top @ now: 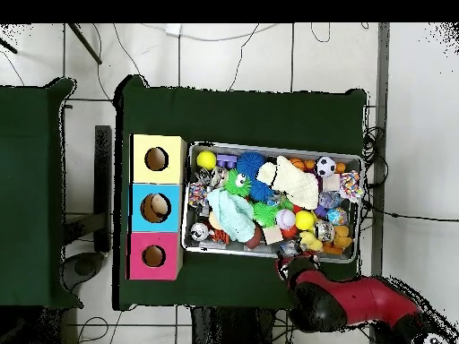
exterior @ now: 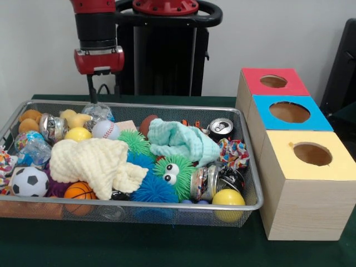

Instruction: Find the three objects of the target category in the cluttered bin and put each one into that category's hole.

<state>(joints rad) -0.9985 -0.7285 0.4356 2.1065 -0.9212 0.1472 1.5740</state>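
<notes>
A wire mesh bin holds a heap of mixed objects. Balls in it include a baseball, a soccer ball, a basketball and yellow balls. Crushed cans lie at the back, the left and the front right. A cream cloth and a mint cloth cover part of the pile. My gripper hangs open just behind the bin's far left rim, touching nothing. In the overhead view the gripper sits at the bin's lower edge.
Three wooden boxes with round holes stand right of the bin: red top, blue top, yellow top. Green and blue fuzzy toys, a brown football and rubber ducks also fill the bin.
</notes>
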